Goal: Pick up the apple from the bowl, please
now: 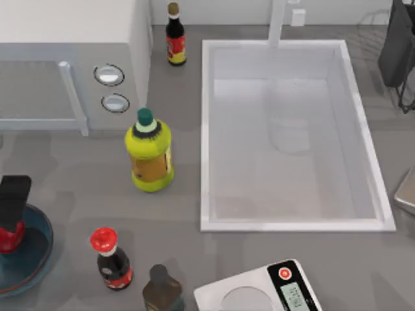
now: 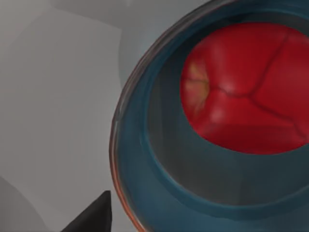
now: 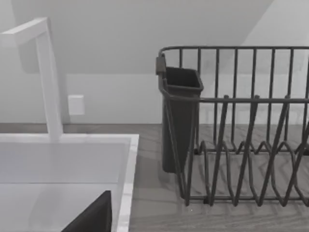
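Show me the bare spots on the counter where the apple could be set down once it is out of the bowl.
Bare counter lies between the bowl and the yellow-green bottle, below the microwave. The sink basin is also bare. It is crowded at the bottom edge: red-capped sauce bottle, dark bottle and scale. The left hand hovers over the apple.

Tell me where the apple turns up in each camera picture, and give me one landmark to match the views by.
Top view: the apple sits at the far left edge, inside the bowl, partly under the left gripper.
Left wrist view: the apple lies close up, inside the bowl.
Right wrist view: this one looks toward the sink and dish rack instead.
Shared landmark: the bowl's dark blue rim, in the top and left wrist views.
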You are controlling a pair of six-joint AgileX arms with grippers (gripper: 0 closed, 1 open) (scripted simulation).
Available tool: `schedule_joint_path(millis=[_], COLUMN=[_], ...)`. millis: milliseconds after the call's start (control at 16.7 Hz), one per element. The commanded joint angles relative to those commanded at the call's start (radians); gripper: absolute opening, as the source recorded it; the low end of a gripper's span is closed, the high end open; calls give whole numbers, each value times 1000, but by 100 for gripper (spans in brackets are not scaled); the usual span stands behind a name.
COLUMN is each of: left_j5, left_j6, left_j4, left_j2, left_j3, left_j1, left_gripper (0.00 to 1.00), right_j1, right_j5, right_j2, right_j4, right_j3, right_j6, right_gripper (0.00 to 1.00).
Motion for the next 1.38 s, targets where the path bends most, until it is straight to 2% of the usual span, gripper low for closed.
schedule_joint_path(millis=[240, 720, 1020, 1380], left_j5=[0, 0, 0, 0], left_j6=[0, 6, 6, 6], left_j4=[42, 399, 420, 420], left_j2=[15, 167, 182, 182], left_j3=[-31, -223, -238, -238], left_j1=[-4, 3, 3, 3], left_gripper=[100, 100, 100, 55], right_j1=[0, 0, 0, 0], right_j5=[0, 0, 0, 0], right_j2=[0, 0, 0, 0], right_j4=[0, 0, 0, 0], right_j3=[0, 0, 0, 0], right_j6=[0, 0, 0, 0], right_gripper=[100, 100, 100, 100])
